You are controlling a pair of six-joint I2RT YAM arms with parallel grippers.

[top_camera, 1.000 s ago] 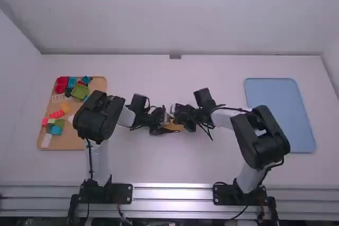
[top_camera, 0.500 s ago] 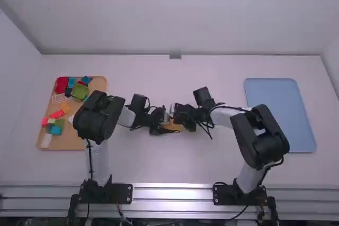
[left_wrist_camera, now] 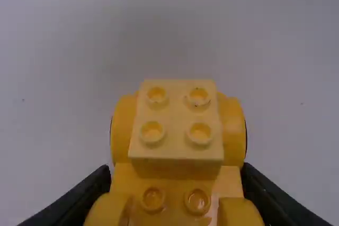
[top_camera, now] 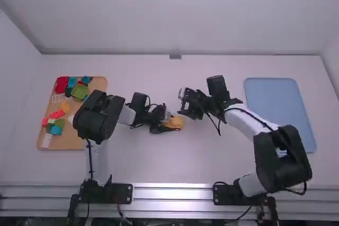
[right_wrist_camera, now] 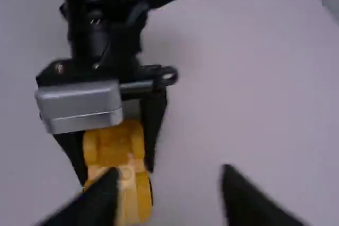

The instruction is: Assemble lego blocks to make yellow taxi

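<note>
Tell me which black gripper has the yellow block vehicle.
The left gripper: its fingers hold the yellow vehicle by its sides; the right gripper is off it, fingers apart.

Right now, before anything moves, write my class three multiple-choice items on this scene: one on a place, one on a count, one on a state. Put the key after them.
1. On which part of the table is the tray of loose blocks?
A) right side
B) left side
C) middle

2. How many studs top the paler yellow block on the car?
A) four
B) six
C) eight

3. How are the right gripper's fingers?
A) shut together
B) clamped on the car
C) spread apart

Key:
1. B: the high view shows it there.
2. A: the left wrist view shows two rows of two.
3. C: the right wrist view shows a wide gap between them.
</note>
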